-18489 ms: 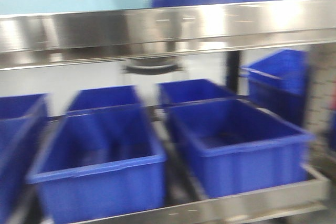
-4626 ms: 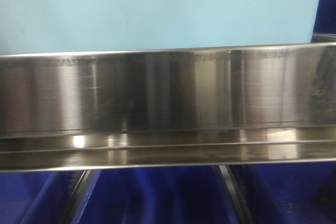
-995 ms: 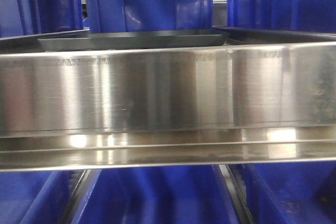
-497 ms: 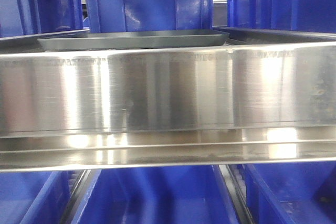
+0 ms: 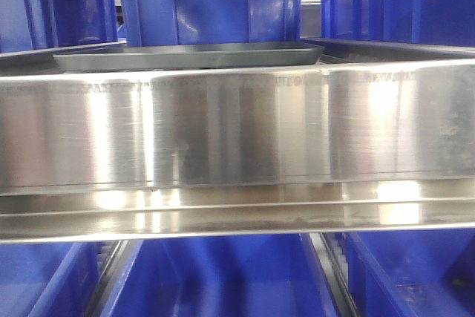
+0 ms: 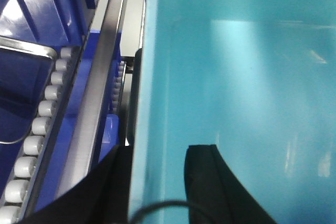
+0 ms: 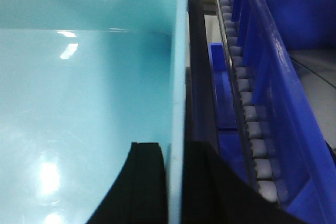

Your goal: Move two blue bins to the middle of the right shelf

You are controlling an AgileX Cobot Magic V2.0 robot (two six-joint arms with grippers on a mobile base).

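I hold one light blue bin (image 6: 236, 77) between both arms; its smooth inside (image 7: 79, 87) fills much of each wrist view. My left gripper (image 6: 155, 182) straddles the bin's left wall, one black finger (image 6: 113, 187) outside and the other inside. On the opposite wall my right gripper (image 7: 176, 182) is shut, its fingers (image 7: 147, 182) pressed against both faces of the thin rim. The held bin does not show in the front view. Dark blue bins (image 5: 208, 1) stand on the shelf above the steel rail (image 5: 237, 131), and more sit below it (image 5: 215, 280).
A dark grey tray (image 5: 185, 56) lies under the middle upper bin. Roller tracks run beside the held bin on the left (image 6: 39, 124) and right (image 7: 249, 114). Dark blue bins flank it on both sides (image 6: 31, 19) (image 7: 294, 3). The wide steel rail spans the front view.
Seconds ago the light blue bin filled the top of the front view. Then only a sliver showed at the top edge; now it is gone and the upper shelf is exposed.
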